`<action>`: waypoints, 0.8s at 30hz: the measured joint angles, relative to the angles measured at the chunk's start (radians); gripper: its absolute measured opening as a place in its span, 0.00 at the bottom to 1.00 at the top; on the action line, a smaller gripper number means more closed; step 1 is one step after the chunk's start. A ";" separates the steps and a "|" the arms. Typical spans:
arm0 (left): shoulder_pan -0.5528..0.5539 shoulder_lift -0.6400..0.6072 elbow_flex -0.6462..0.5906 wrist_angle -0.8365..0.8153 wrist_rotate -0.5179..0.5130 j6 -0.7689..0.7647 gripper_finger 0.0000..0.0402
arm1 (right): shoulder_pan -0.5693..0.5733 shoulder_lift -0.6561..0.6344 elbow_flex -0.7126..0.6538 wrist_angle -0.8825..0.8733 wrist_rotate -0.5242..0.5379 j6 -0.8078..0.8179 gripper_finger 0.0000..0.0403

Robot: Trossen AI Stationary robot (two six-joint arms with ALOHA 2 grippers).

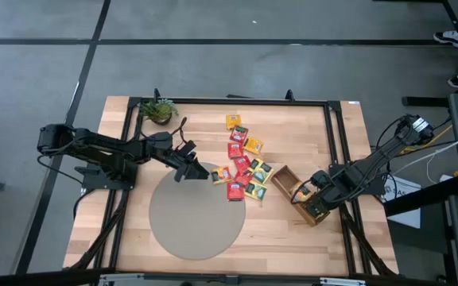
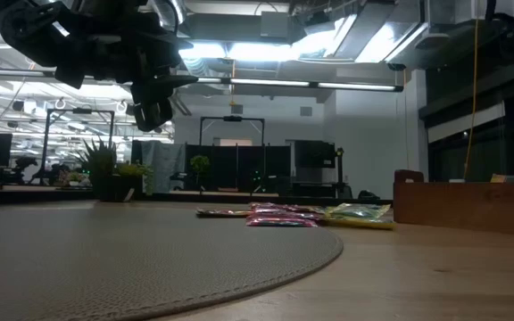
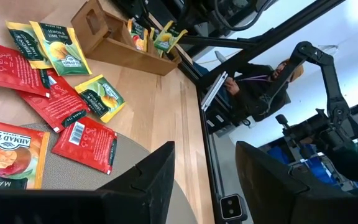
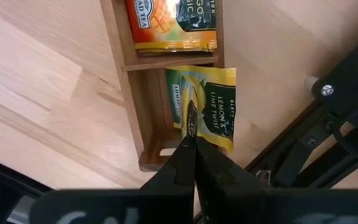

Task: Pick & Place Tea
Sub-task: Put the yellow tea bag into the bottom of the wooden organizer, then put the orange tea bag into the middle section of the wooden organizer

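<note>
Sachet (image 4: 205, 99), green-yellow, pinched in our right gripper (image 4: 194, 144), hangs over the tray's (image 4: 129, 81) end compartment, frame centre; left gripper (image 1: 195, 169), fingers apart, hovers beside the pile (image 1: 242, 163).

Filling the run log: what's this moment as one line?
right gripper: shut on lemon tea sachet, at wooden tray end compartment | left gripper: part open, beside sachet pile

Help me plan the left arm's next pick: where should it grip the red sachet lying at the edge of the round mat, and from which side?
Probably from straight above, at a corner or edge. The red sachet lies flat, partly on the round mat, so there is no side face to pinch. Its outer corner over the mat is free, while other sachets crowd its far side. The left gripper hovers part open next to it.
</note>
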 joint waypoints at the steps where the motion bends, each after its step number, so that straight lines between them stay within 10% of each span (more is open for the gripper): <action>1: 0.000 0.000 0.000 0.000 0.000 0.000 0.41 | 0.000 0.000 0.000 0.001 0.000 0.000 0.01; 24: 0.000 0.000 0.000 0.000 0.000 0.002 0.41 | 0.000 0.000 0.000 -0.036 0.000 0.049 0.39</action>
